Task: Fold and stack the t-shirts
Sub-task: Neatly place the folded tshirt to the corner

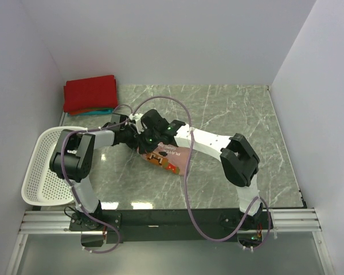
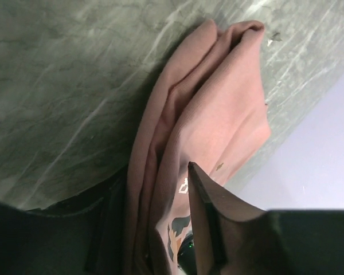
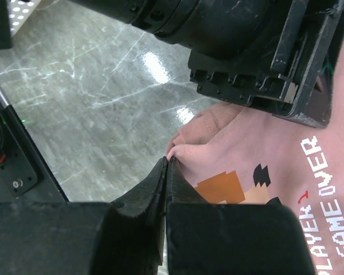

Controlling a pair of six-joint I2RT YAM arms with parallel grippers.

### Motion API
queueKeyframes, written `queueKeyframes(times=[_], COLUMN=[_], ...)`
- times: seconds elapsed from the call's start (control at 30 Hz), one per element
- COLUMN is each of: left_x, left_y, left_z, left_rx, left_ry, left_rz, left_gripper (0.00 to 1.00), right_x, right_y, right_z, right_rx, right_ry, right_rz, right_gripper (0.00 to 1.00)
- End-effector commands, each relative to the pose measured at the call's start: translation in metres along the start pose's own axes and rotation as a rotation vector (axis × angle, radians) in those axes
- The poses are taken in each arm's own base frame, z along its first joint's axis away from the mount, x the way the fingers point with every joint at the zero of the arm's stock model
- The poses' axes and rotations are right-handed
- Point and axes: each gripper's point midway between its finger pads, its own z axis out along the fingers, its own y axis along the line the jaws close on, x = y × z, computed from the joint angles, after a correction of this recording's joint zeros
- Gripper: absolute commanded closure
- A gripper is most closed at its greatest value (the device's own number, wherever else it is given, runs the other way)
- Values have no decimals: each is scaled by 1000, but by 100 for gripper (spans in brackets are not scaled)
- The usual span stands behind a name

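Top view: red tee (image 1: 90, 93) lies folded atop the teal tee (image 1: 105, 111) at the bench's (image 1: 241, 114) far left corner, so the stack is begun. The pink tee (image 1: 167, 158) sits mid-bench, bunched and not yet folded. Both arms bend inward over it.

Left wrist: left tool (image 2: 152, 200) straddles the pink folds. Pinching or not, cannot tell.

Right wrist: right tool (image 3: 165, 172) pressed together, clamped on the tee's edge.
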Motion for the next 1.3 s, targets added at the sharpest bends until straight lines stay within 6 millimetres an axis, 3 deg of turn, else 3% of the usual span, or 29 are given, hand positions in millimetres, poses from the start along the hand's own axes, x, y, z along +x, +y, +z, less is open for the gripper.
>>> queueKeyframes(times=[0.0,0.3,0.4,0.43,0.47,0.53,0.57,0.67,0.83,0.87,0.9,0.97,1.0,1.07,1.1,1.2,1.27], left_x=[-6,-5,-9,-13,-16,-27,-35,-55,-89,-96,-109,-120,-135,-156,-174,-206,-217], left_y=[3,-4,-4,-1,-1,-9,-5,-6,-20,-22,-38,-43,-63,-66,-84,-105,-120], left_z=[-1,1,1,2,2,1,1,1,7,7,5,8,2,0,-9,-17,-24], left_rx=[-59,-76,-96,-112,-118,-118,-150,-202,-270,-287,-277,-290,-264,-293,-265,-231,-198], left_ry=[-53,-65,-79,-94,-102,-138,-164,-210,-260,-271,-307,-310,-349,-384,-427,-470,-490], left_rz=[14,44,70,81,118,191,250,383,567,618,653,717,734,769,777,831,883], left_gripper=[55,63,78,87,92,100,100,100,100,99,100,100,100,100,100,100,100], right_x=[-36,-45,-47,-44,-45,-48,-48,-49,-41,-40,-34,-24,-17,-9,1,8,8], right_y=[9,10,11,12,11,8,5,-14,-57,-75,-83,-96,-108,-119,-128,-134,-133], right_z=[-5,-6,-7,-7,-9,-19,-23,-44,-84,-94,-98,-111,-116,-128,-130,-138,-141], right_rx=[-3,8,-2,-5,-3,-11,-12,9,75,103,118,151,173,201,218,232,235], right_ry=[-104,-130,-128,-112,-113,-126,-130,-147,-158,-160,-148,-131,-119,-112,-98,-102,-109], right_rz=[-22,-28,-34,-36,-32,-9,4,27,79,94,100,103,121,131,153,171,166], right_gripper=[100,100,100,95,69,51,32,16,14,13,13,12,12,12,12,12,12])
